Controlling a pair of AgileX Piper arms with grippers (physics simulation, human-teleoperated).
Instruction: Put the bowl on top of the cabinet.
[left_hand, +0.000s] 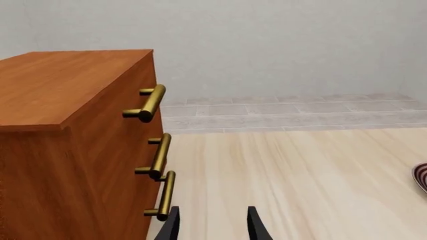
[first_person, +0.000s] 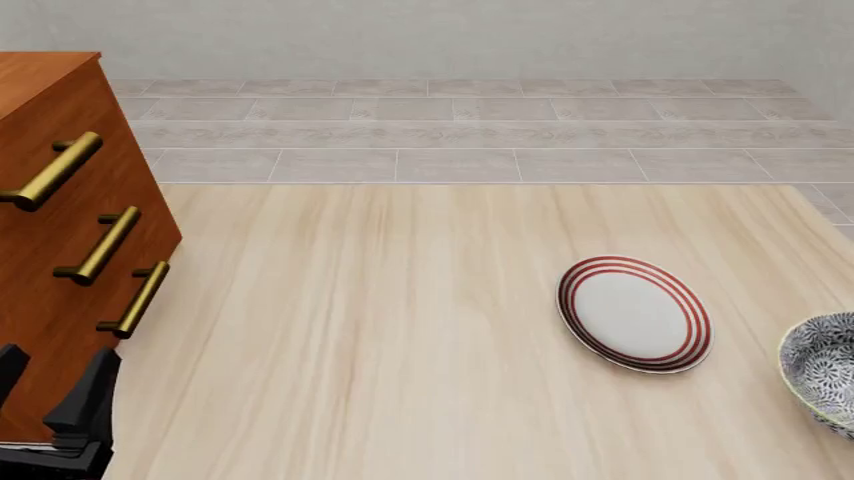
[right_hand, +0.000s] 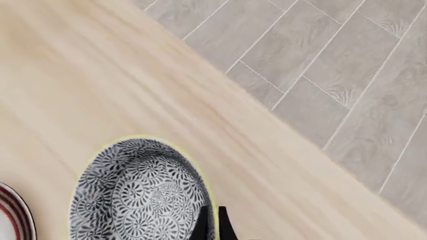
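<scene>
Blue-patterned bowl is sitting at the table's right edge, its rim being pinched by the narrowed right gripper; a thin hold risks slipping before the far-off cabinet. Left gripper is held wide, empty.

left hand spread (empty), right hand pinched

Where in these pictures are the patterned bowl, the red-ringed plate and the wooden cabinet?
bowl (right_hand: 137, 192): right wrist view, on its patterned inner wall.
plate (first_person: 634, 314): front view, on its white centre.
cabinet (left_hand: 60, 85): left wrist view, on its flat top.
</scene>
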